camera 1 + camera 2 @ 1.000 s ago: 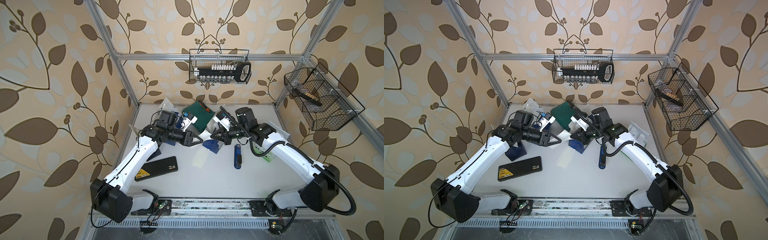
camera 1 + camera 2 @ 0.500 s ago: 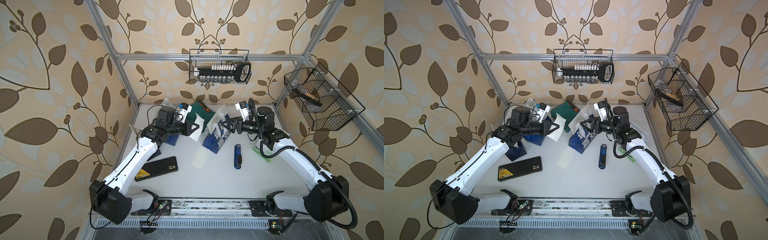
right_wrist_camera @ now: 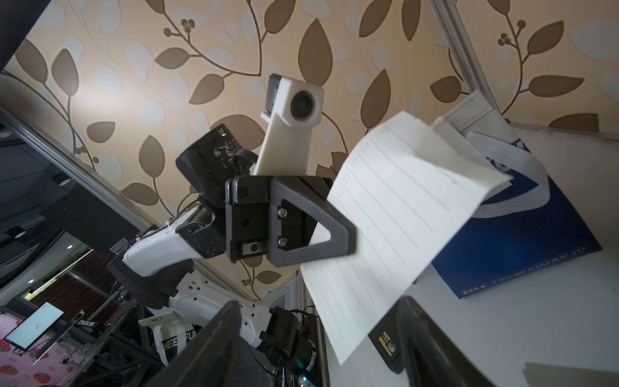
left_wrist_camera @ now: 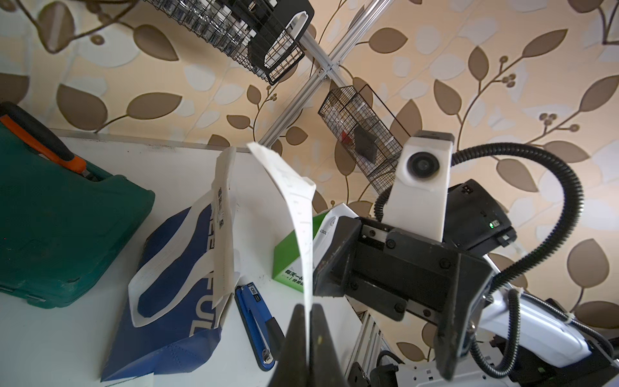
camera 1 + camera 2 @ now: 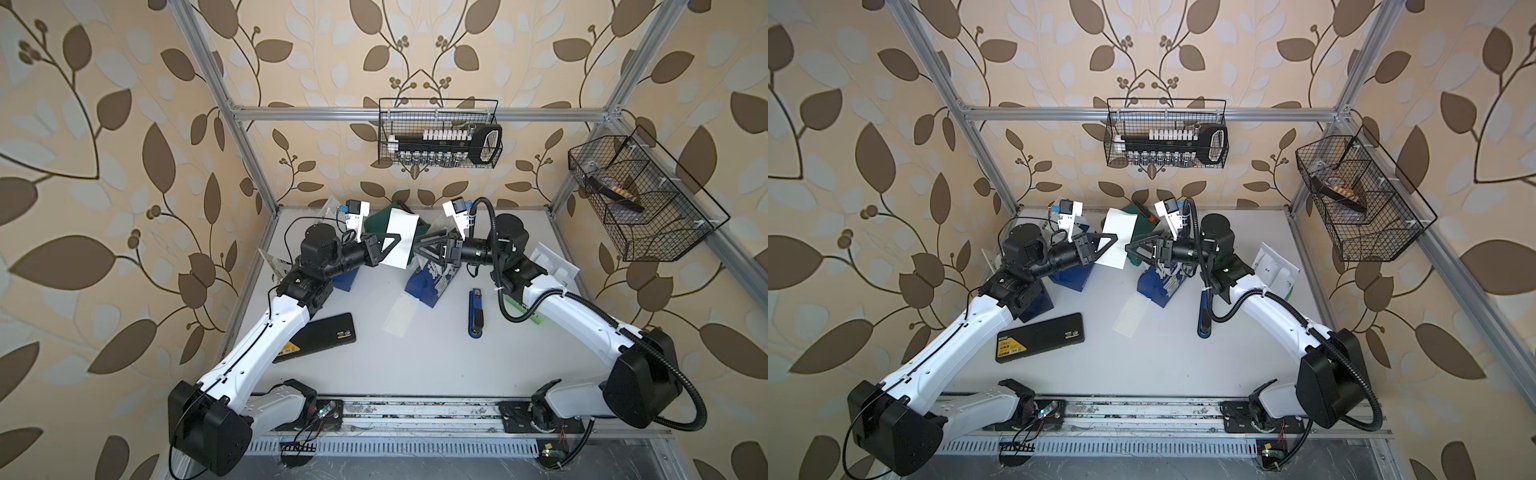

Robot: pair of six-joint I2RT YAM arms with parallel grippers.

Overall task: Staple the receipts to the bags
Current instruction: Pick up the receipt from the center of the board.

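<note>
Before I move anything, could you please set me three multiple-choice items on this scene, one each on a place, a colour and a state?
1. Where is the blue stapler?
A) held in the air
B) flat on the white table, beside the navy-and-white paper bag
C) on the floor

2. What colour is the label on the flat black rectangular case?
A) red
B) green
C) yellow

3. What is the state of the left tool?
A) shut on a lined white paper receipt
B) open and empty
C) shut on the stapler

Answers:
1 B, since both top views show it lying on the table next to that bag.
2 C, since the patch at the case's end is plainly yellow.
3 A, since the left wrist view shows both fingers pinching the sheet's edge.
</note>
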